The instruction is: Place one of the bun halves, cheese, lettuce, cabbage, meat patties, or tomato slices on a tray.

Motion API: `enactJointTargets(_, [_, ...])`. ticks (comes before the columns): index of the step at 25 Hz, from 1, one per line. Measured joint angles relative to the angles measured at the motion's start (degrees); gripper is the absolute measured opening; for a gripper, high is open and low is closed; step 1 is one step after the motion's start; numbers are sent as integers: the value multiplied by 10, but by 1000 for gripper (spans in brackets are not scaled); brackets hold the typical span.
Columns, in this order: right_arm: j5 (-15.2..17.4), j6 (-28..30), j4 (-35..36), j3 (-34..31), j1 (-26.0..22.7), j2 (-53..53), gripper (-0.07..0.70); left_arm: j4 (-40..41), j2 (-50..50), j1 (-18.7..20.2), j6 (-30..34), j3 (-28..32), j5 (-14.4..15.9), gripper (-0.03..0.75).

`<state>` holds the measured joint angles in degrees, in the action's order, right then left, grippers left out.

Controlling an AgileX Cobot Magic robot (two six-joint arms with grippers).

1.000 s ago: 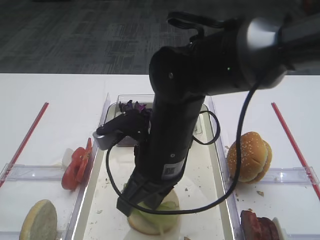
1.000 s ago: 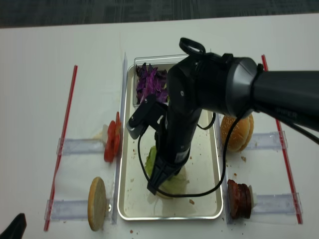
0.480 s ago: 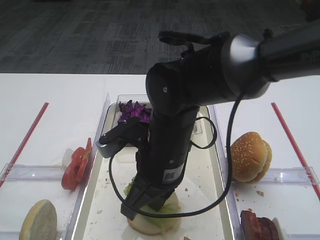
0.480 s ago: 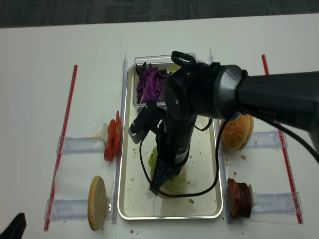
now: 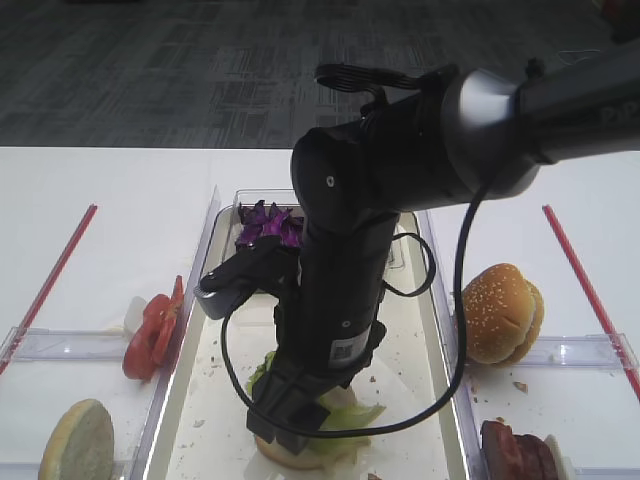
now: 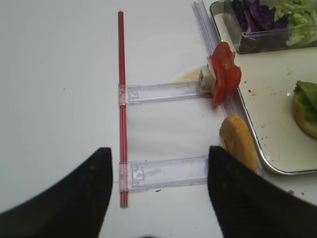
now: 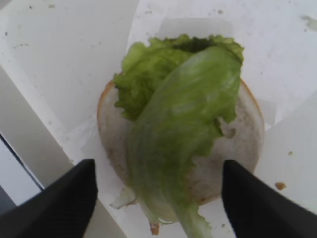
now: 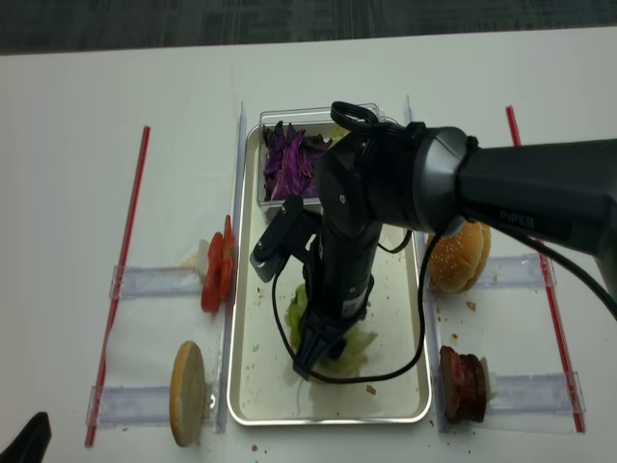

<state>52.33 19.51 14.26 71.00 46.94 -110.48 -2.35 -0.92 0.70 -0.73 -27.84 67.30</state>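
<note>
My right gripper point(image 7: 157, 191) hung low in the frame with its fingers point(image 7: 59, 203) spread, gripping nothing. Just past it the lettuce point(image 7: 181, 121) lay draped over a bun half point(image 7: 242, 141), mid-frame on the tray point(image 7: 59, 59). My left gripper point(image 6: 158, 198) stood open too, bottom of its view.

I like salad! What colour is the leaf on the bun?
Light green; the lettuce shows best in the right wrist view.
</note>
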Motion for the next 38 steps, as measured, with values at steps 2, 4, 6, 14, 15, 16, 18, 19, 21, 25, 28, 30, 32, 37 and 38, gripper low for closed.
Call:
enactJointTargets(2, [1,-3,-2,0,0,0,577,0,0,0,0,0,0,428])
enactJointTargets(4, [2,-9,-3,0,0,0,604,0,0,0,0,0,0,428])
enactJointTargets(6, [2,-11,-3,0,0,0,609,0,0,0,0,0,0,428])
enactJointTargets(14, [69,-28,-4,45,0,0,613,0,0,0,0,0,0,428])
enactJointTargets(15, [83,-34,-4,59,0,0,613,0,0,0,0,0,0,428])
enactJointTargets(16, [98,-38,-4,73,0,0,613,0,0,0,0,0,0,428])
enactJointTargets(18, [123,-46,-4,100,0,0,613,0,0,0,0,0,0,428])
enactJointTargets(19, [136,-51,-4,115,0,0,613,0,0,0,0,0,0,428])
enactJointTargets(21, [159,-57,-4,140,0,0,613,0,0,0,0,0,0,428])
enactJointTargets(25, [172,-64,-9,183,0,0,610,0,0,0,0,0,0,428])
enactJointTargets(28, [173,-83,-16,202,0,0,608,0,0,0,0,0,0,428])
enactJointTargets(30, [173,-88,-17,206,0,0,608,0,0,0,0,0,0,428])
enactJointTargets(32, [174,-90,-21,207,0,0,606,0,0,0,0,0,0,428])
enactJointTargets(37, [176,-103,-34,208,-3,0,605,0,0,0,0,0,0,428])
enactJointTargets(38, [176,-103,-34,208,-6,0,605,0,0,0,0,0,0,428])
